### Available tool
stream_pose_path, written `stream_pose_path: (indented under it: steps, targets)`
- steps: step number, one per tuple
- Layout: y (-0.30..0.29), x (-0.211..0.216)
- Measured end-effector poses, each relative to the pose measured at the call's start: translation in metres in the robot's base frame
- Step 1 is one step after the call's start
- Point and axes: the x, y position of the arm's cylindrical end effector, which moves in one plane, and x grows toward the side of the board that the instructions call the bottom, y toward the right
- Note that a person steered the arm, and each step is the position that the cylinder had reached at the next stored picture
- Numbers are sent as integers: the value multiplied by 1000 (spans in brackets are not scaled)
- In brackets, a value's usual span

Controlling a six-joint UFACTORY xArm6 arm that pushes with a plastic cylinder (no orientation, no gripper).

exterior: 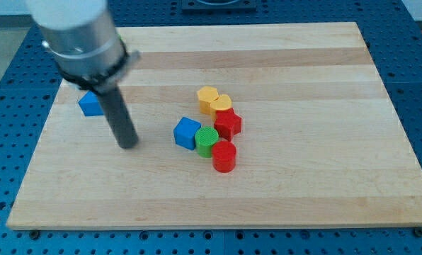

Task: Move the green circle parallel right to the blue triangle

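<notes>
Camera view: my tip [129,144] rests on the wooden board [303,191], left of the cluster of blocks.
I have no pincer, only the rod, so nothing is gripped. The green circle [206,141] sits at frame centre, touching the blue cube [187,132] on its left and the red cylinder [224,156] at its lower right. A red star [228,123] lies just above, with two yellow blocks [214,100] above that. The blue triangle [90,103] sits at upper left, partly behind my rod, well apart from the green circle.
</notes>
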Motion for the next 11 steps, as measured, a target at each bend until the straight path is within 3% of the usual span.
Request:
stream_pose_path:
  steps: [1,2,3,4,6,9,11]
  targets:
    - [1,18]
    - [24,64]
    - [74,64]
    - [104,52]
    - [114,-13]
    - [80,-39]
    - [159,-25]
